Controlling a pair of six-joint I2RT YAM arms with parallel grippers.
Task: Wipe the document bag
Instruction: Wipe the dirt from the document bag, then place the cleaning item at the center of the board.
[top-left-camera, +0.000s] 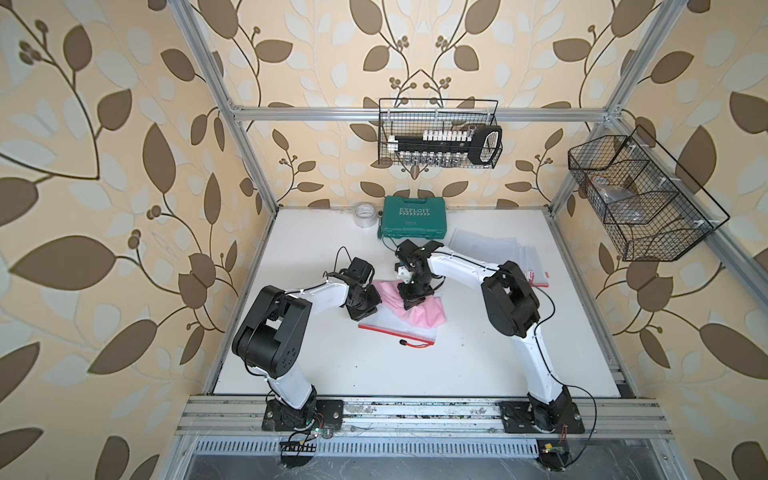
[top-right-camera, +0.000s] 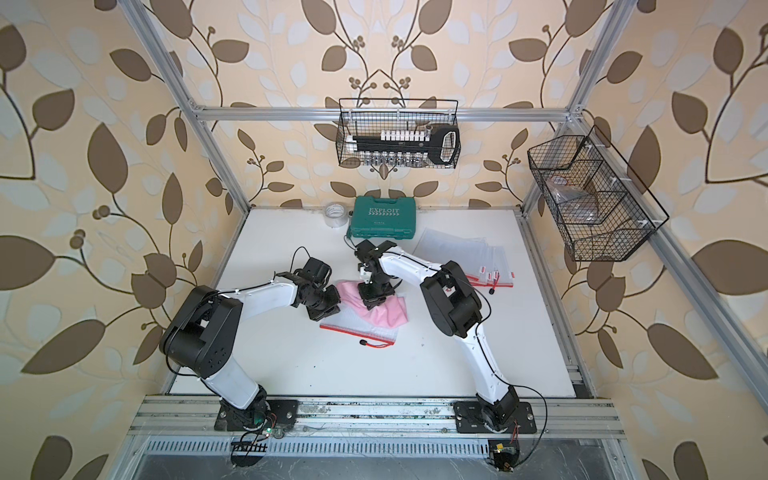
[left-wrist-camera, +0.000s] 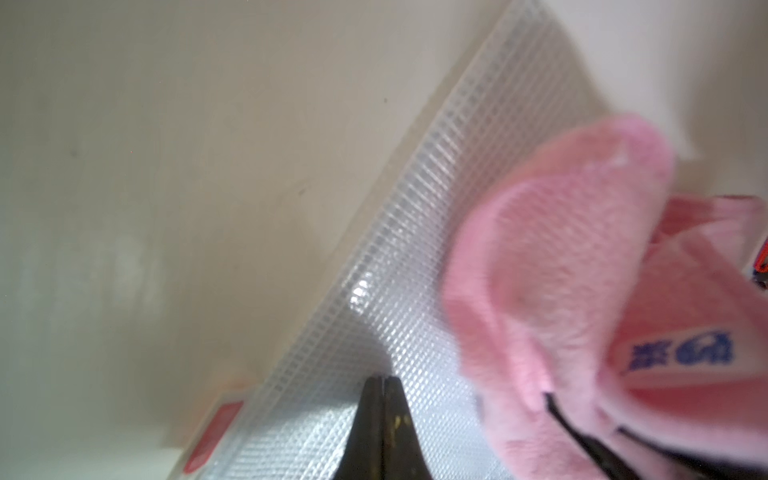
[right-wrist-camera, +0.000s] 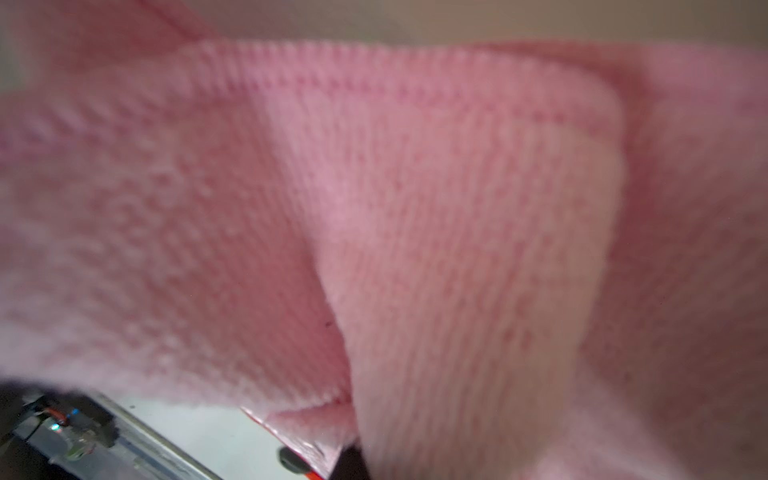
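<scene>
One document bag (top-left-camera: 395, 331), long axis left-right, left end effector (left-wrist-camera: 381, 380) together, right end effector (top-left-camera: 409, 306) clamping cloth (top-left-camera: 430, 313)

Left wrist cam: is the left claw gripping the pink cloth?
No: the left claw is shut empty over the mesh document bag, with the pink cloth beside it.
</scene>
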